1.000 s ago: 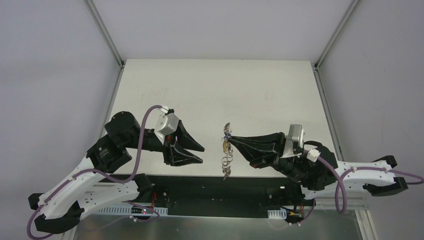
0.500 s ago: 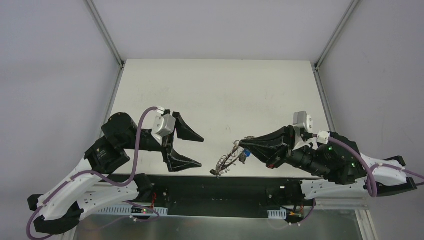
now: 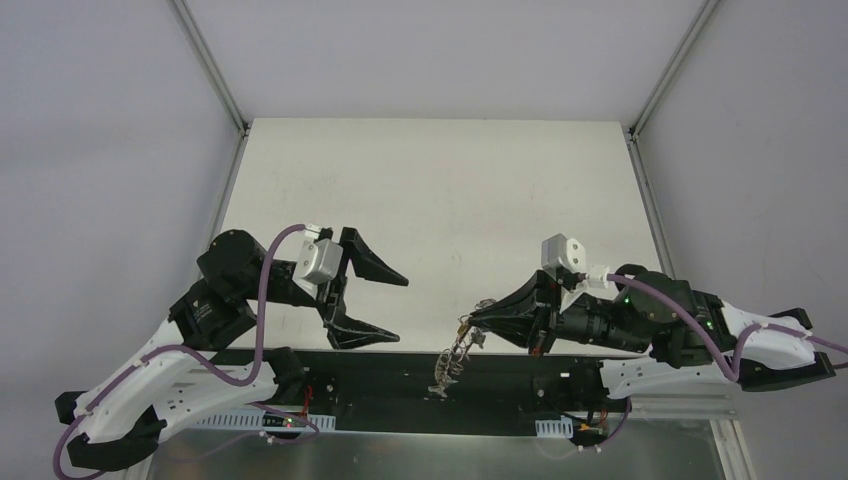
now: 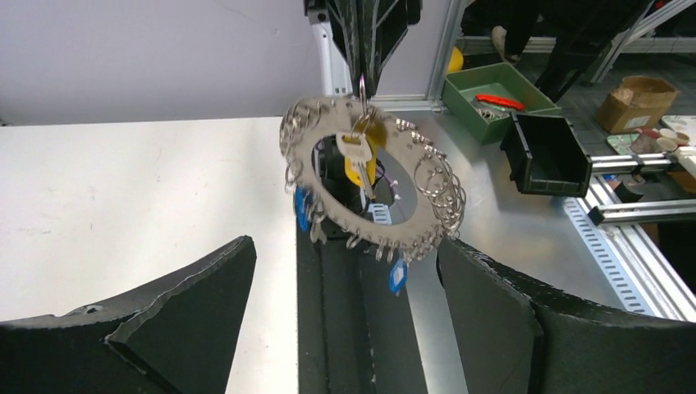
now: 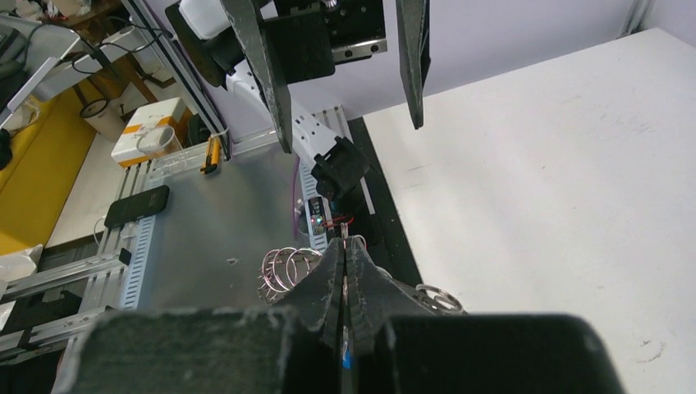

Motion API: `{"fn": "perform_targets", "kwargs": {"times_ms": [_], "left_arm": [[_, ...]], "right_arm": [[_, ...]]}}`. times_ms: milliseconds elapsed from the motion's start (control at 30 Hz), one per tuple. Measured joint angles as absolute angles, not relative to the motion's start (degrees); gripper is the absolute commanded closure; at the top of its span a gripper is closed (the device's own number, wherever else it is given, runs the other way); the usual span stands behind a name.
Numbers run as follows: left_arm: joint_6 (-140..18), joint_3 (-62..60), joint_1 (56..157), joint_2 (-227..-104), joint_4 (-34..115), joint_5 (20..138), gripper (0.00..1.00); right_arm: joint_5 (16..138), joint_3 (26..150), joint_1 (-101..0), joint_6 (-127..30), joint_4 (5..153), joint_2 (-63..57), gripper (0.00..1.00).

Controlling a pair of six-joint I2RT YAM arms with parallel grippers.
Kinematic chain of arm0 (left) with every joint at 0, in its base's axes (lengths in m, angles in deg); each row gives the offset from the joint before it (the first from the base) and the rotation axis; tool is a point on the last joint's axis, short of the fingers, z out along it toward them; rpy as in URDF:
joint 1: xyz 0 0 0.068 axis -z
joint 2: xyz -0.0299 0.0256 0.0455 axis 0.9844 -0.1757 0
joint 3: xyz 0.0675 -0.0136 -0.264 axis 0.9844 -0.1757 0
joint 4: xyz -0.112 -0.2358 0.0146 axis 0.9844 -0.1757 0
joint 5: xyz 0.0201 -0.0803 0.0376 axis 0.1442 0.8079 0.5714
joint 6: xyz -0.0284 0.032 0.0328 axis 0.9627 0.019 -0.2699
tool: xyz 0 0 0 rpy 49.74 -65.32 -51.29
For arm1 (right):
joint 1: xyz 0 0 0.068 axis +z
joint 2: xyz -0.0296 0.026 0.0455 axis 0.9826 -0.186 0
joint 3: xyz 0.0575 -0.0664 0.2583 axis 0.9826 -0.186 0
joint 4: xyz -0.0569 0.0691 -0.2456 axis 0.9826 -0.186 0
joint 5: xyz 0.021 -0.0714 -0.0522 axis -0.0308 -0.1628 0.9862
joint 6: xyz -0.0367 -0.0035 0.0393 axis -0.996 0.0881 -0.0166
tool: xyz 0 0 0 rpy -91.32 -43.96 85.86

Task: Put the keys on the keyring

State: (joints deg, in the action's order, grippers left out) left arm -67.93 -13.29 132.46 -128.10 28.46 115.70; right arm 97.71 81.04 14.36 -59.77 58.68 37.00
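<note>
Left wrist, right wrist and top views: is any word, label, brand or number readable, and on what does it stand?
No text can be read in any view.
On the cardboard box: any print is too small to tell.
On the white and orange box: no legible label.
On the keyring and keys: no stamp or number can be made out.

From high above we look down on the keyring (image 3: pixel 455 352); our wrist cameras face it closely from its left and right, so all three views share it.
</note>
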Motion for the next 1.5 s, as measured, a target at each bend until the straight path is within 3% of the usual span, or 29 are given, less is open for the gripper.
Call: {"fn": "perform_targets", "kwargs": {"times_ms": [33, 100, 133, 900, 1500], "left_arm": [[-67.67, -13.46, 132.46, -128.05, 28.87, 115.99, 0.15], [-66.38, -14.16, 132.46, -127.83, 30.10, 116.40, 0.02], [-65.59, -14.60, 132.46, -127.73, 30.75, 116.69, 0.01], [-60.19, -22.38, 132.46, -130.00, 46.93, 128.51, 0.01], [-55.67, -23.56, 136.98, -135.51, 51.26, 140.25, 0.01]], "right_arm": [[97.60, 81.06, 14.36, -59.51, 58.12, 36.72, 1.00], [97.45, 81.06, 14.36, -59.21, 57.55, 36.15, 1.00], [97.34, 81.06, 14.36, -59.12, 57.31, 35.89, 1.00], [78.81, 87.92, 14.36, -59.62, 50.86, 25.94, 1.00], [80.25, 95.62, 13.27, -63.73, 50.88, 19.15, 1.00]]}}
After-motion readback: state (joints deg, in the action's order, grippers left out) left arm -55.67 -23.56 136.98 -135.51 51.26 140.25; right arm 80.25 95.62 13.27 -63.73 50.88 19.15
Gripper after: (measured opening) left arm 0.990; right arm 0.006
